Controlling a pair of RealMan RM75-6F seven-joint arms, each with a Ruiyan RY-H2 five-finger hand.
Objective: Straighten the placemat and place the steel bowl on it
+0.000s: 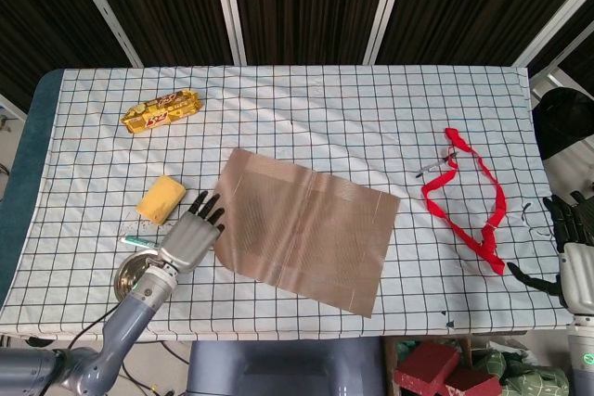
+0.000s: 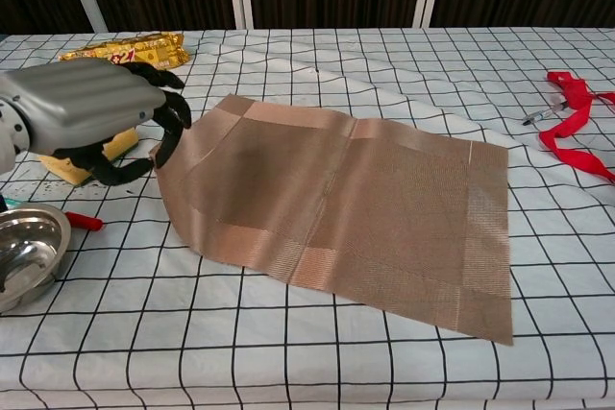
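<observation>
The brown woven placemat (image 1: 302, 229) (image 2: 365, 204) lies skewed on the checked tablecloth, its far left corner nearest my left hand. My left hand (image 1: 190, 236) (image 2: 91, 108) pinches the mat's left edge, which is raised off the cloth in the chest view. The steel bowl (image 1: 130, 275) (image 2: 29, 252) stands upright and empty near the front left edge, just behind my left wrist and partly hidden by it in the head view. My right hand (image 1: 574, 252) hangs past the table's right edge with its fingers spread, holding nothing.
A yellow sponge (image 1: 161, 198) lies just left of my left hand. A gold snack packet (image 1: 161, 110) sits at the back left. A red strap (image 1: 473, 199) and a small pen (image 1: 434, 169) lie on the right. A thin green-and-red tool (image 1: 139, 242) lies by the bowl.
</observation>
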